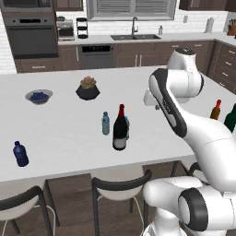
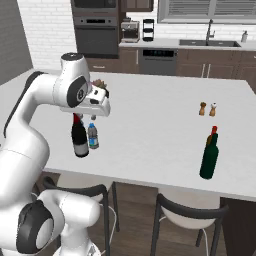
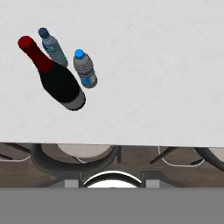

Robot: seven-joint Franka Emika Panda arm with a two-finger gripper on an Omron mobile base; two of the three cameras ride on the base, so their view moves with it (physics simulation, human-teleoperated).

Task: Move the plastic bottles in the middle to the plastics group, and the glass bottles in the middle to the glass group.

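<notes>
The tall near-black wine bottle (image 1: pixel 120 131) (image 2: pixel 79 137) (image 3: pixel 59 81) with a red neck stands mid-counter. Two clear plastic bottles flank it: one (image 1: pixel 105 123) (image 3: pixel 85 69) on one side, the other (image 1: pixel 126 125) (image 2: pixel 93 136) (image 3: pixel 52 46) partly behind it. Far left near the front edge stands the navy-blue bottle (image 1: pixel 20 154). At the far right, the brown red-topped bottle (image 1: pixel 215 109) (image 2: pixel 213 132) and the tall green bottle (image 1: pixel 231 117) (image 2: pixel 209 157) stand together. My gripper (image 1: pixel 150 98) (image 2: pixel 96 112) hangs above the counter to the right of the middle bottles, touching nothing; its fingertips are hidden.
A bowl of blueberries (image 1: pixel 38 96) and a potted plant (image 1: pixel 87 88) sit further back on the counter (image 1: pixel 64 138). Two small shakers (image 2: pixel 208 108) stand toward the right. Stools (image 1: pixel 120 184) are tucked under the front edge.
</notes>
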